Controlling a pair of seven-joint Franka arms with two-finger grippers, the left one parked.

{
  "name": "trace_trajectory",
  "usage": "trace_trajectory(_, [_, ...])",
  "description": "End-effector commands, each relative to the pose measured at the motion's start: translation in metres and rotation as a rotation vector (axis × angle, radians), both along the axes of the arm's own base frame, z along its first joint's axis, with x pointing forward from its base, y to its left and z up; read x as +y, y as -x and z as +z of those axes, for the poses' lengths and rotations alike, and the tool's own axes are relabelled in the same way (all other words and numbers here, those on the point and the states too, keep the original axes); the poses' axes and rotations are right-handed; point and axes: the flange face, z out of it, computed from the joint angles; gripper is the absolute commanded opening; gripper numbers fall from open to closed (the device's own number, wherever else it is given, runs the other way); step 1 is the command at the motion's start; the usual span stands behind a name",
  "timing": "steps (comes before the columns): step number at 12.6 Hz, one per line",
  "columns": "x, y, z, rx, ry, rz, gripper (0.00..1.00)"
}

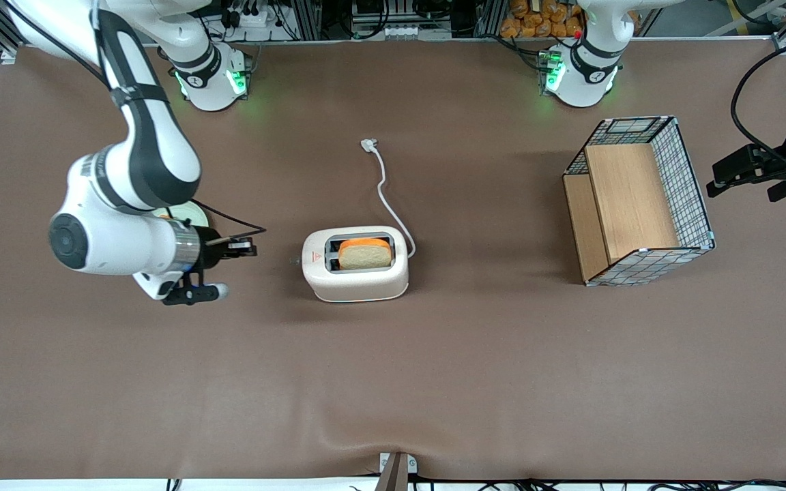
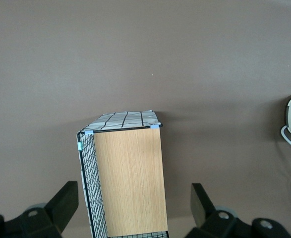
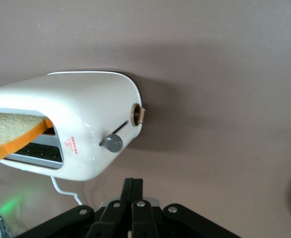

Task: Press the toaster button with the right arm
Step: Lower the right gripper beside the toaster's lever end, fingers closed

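Cream-white toaster [image 1: 355,264] sits mid-table, and its button [image 3: 113,143] pokes out of the short end facing our gripper [image 1: 246,247]. Fingers [image 3: 133,198] look pinched together holding nothing, so we'd guess a straight push along the toaster's long axis.

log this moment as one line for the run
phase: approach | end effector: shut, higher than toaster button, apart | toaster: upright, bread in slot | press: not yet

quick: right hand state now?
Right hand: shut, holding nothing, fingers pressed together, higher than the toaster, short of the toaster button, not touching it.
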Motion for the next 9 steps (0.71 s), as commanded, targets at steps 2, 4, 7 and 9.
trace_trajectory(2, [0.018, -0.002, -0.028, 0.006, -0.026, -0.020, 0.00])
trace_trajectory(4, [0.021, 0.002, -0.039, 0.034, -0.070, -0.047, 0.00])
trace_trajectory(7, [0.027, 0.007, -0.054, 0.008, -0.072, -0.072, 0.00])
trace_trajectory(9, [0.028, 0.007, -0.054, 0.007, -0.073, -0.073, 0.00])
